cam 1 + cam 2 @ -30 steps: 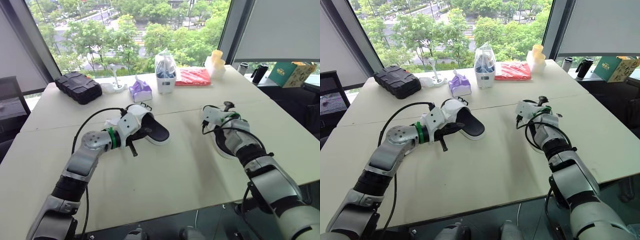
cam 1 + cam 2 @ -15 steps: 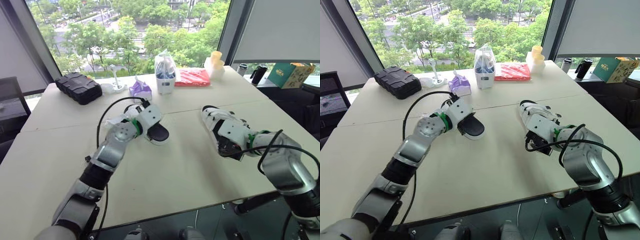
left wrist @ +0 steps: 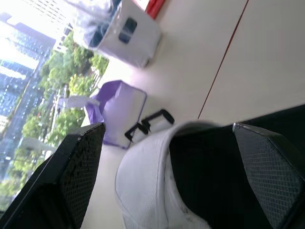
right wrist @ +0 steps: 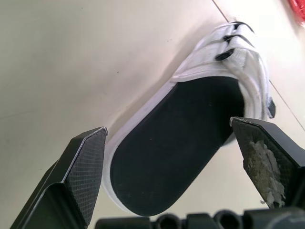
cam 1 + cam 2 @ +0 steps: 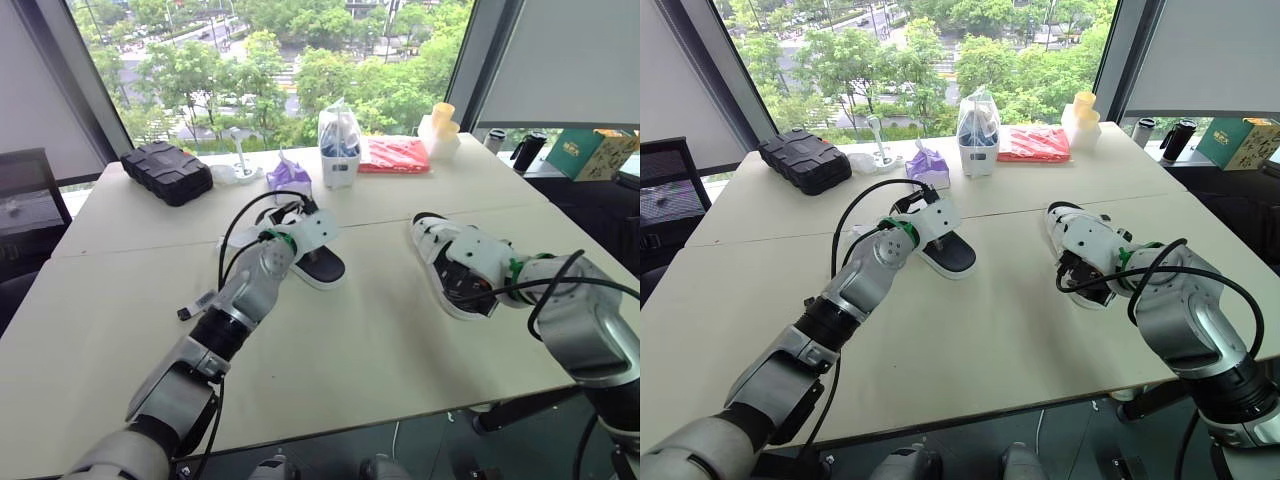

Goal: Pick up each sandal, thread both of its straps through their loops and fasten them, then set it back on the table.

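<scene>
Sandals both flat on the table [image 5: 330, 360], midway between near and far edges, well apart: left sandal [image 5: 948, 257] left of centre, right sandal [image 4: 228, 62] toward the right edge. Since a second ago the left arm has straightened out; left gripper [image 3: 167, 129] now over the strap end, fingers spread wide either side of the white strap [image 3: 143, 181], gripping nothing. Right arm has swung out toward the right edge; right gripper [image 4: 169, 126] low over the black insole [image 4: 176, 143], fingers wide apart, empty. Far edge: white tub [image 5: 339, 165] holding a clear bag [image 5: 340, 125] with something dark inside, cannot tell what; purple tissue box [image 5: 288, 180] beside it
</scene>
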